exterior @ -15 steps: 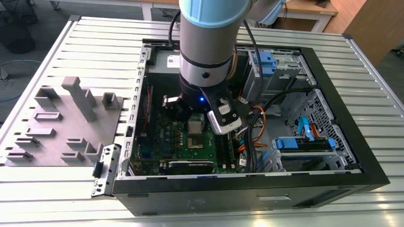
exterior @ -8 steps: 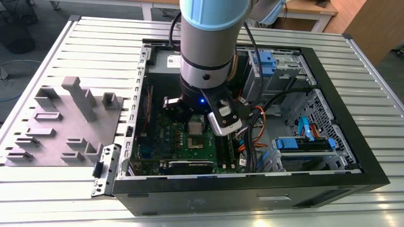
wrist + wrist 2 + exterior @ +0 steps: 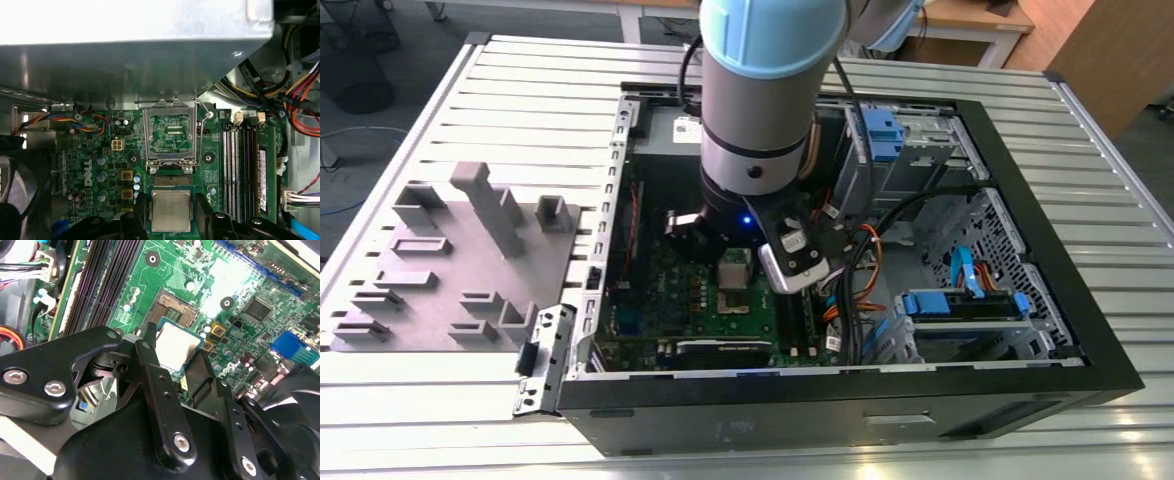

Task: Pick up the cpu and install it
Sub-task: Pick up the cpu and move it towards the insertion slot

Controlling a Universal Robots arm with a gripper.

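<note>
- The cpu [image 3: 171,211] is a small flat square chip. Its top is a silvery-grey metal plate with rounded corners and faint print, set on a thin blue-green rim.
- In the second wrist view the metal top catches the light and reads pale, almost white, with the darker rim showing along two edges.
- The gripper [image 3: 175,347] pinches the cpu. Its black fingers [image 3: 150,365] press on two opposite edges, with the chip level between them and its metal side facing the cameras.
- The chip hangs over the green motherboard [image 3: 100,165], just beside the dark square socket [image 3: 172,307] and partly over its near edge; whether it touches the socket cannot be told.
- The socket's metal load plate [image 3: 169,106] stands flipped open, and green board shows through its window.
- Long memory slots [image 3: 235,170] run along the board, near the socket.
- In the exterior view the arm [image 3: 761,90] reaches down into an open computer case [image 3: 854,400] lying on a slatted bench [image 3: 520,110].
- A grey moulded tray [image 3: 440,270] sits on the bench at the exterior view's left, apart from the gripper.
</note>
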